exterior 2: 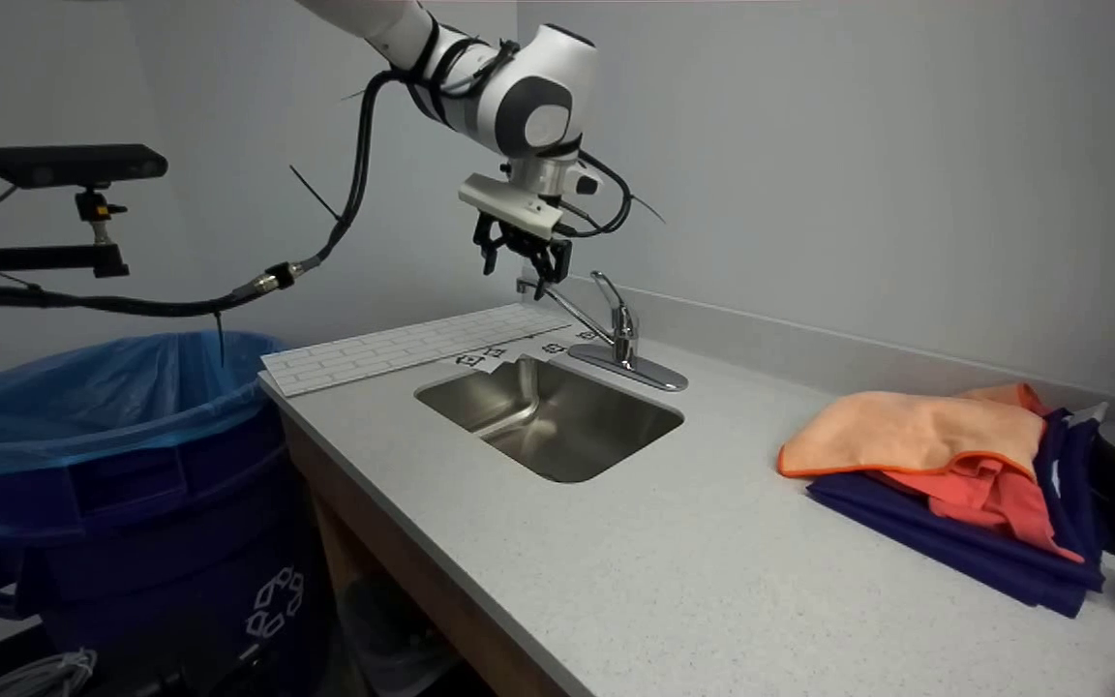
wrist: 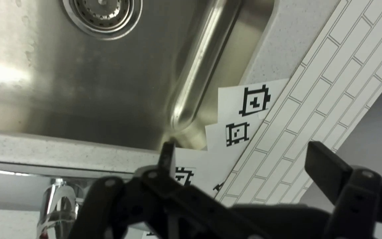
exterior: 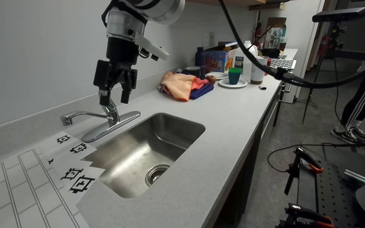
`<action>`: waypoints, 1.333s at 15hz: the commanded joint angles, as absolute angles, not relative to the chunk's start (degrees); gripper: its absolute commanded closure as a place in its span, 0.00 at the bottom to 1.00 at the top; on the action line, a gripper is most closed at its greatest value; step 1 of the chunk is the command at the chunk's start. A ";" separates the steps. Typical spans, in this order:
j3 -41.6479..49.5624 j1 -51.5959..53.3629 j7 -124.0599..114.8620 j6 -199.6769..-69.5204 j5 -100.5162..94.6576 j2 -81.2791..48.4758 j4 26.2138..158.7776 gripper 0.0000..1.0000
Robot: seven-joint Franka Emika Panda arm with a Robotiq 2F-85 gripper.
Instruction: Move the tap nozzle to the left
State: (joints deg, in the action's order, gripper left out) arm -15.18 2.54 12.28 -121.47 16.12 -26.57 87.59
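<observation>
Nearest us in an exterior view lies a brick-patterned sheet (exterior: pixel 21 190), then the stainless-steel sink (exterior: pixel 124 163). Past these, we see the Robotiq gripper (exterior: pixel 115 98) hanging near the chrome faucet (exterior: pixel 113 116) with its fingers spread apart, and the tap nozzle (exterior: pixel 86 113) reaching over the countertop (exterior: pixel 230 107), away from the sink. Farther off we find peach and navy cloths (exterior: pixel 181 85), then a green-topped cup (exterior: pixel 234 76) on a white plate (exterior: pixel 242 84).

Pale grey walls (exterior 2: pixel 858 174); speckled light countertop (exterior: pixel 223 109); dark grey floor (exterior: pixel 315 131).
</observation>
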 commanded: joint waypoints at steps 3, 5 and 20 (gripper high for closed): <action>-12.51 4.34 11.67 -121.71 13.36 -16.35 100.20 0.00; -11.73 4.94 11.69 -122.55 10.60 -14.04 102.75 0.00; -9.48 7.78 1.77 -134.90 -7.21 -7.02 110.60 0.00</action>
State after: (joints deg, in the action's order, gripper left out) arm -10.87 5.97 5.35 -131.14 -3.61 -8.78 107.47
